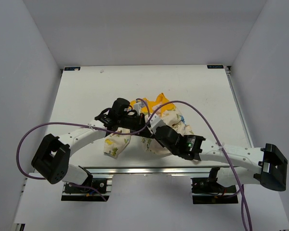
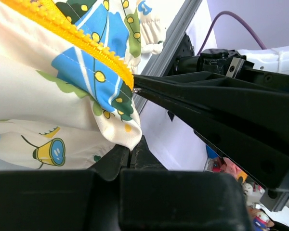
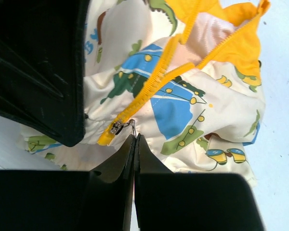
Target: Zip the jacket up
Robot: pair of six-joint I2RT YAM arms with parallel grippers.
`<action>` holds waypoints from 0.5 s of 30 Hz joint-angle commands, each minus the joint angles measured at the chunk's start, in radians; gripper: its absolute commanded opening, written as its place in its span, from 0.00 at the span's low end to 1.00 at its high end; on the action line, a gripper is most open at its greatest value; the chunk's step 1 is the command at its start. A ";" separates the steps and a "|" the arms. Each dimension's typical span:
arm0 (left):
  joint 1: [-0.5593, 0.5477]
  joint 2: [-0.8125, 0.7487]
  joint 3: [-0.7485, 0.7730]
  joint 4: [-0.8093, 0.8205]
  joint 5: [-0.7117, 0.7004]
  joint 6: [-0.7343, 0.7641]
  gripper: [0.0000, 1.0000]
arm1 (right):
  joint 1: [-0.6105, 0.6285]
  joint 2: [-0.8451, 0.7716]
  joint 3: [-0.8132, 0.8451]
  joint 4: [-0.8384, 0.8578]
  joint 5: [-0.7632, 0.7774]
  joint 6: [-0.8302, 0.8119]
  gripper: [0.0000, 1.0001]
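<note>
Lying crumpled on the white table (image 1: 86, 96), the jacket (image 1: 178, 124) sits about in the middle, a little toward the near edge, with its yellow hood (image 1: 156, 102) on the far side. Both arms reach in over it and meet at its near part.

The left gripper (image 2: 130, 150) has its jaws pressed together on a corner of the cream hem (image 2: 127, 137), which goes down between the two tips. Just above this corner the yellow zipper (image 2: 82, 41) ends.

The right gripper (image 3: 135, 138) also has its jaws closed, with no gap between them. The tips stand right at the metal slider (image 3: 117, 127), which sits at the lower end of the zipper. The small pull tab (image 3: 133, 124) runs down into the tips and seems to be pinched there, but the contact itself is too small to see well. Beyond the slider the two rows of teeth spread apart and a pale lining (image 3: 207, 36) shows between them.

In the top view the arms and a purple cable (image 1: 202, 118) cover the zipper and both grippers' tips. The left sleeve sticks out from under the left arm. In the right wrist view the left gripper's black body hides the left side of the jacket.
</note>
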 commanded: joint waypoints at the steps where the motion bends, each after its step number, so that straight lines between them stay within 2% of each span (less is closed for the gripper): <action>1: -0.008 -0.015 0.033 -0.059 0.011 0.027 0.00 | -0.036 -0.015 0.025 0.047 0.102 0.005 0.00; 10: -0.019 -0.030 0.038 -0.145 -0.023 0.055 0.00 | -0.162 0.034 0.095 0.067 0.168 0.044 0.00; 15: -0.027 -0.036 0.030 -0.202 -0.021 0.067 0.00 | -0.246 0.045 0.134 0.119 0.127 -0.002 0.00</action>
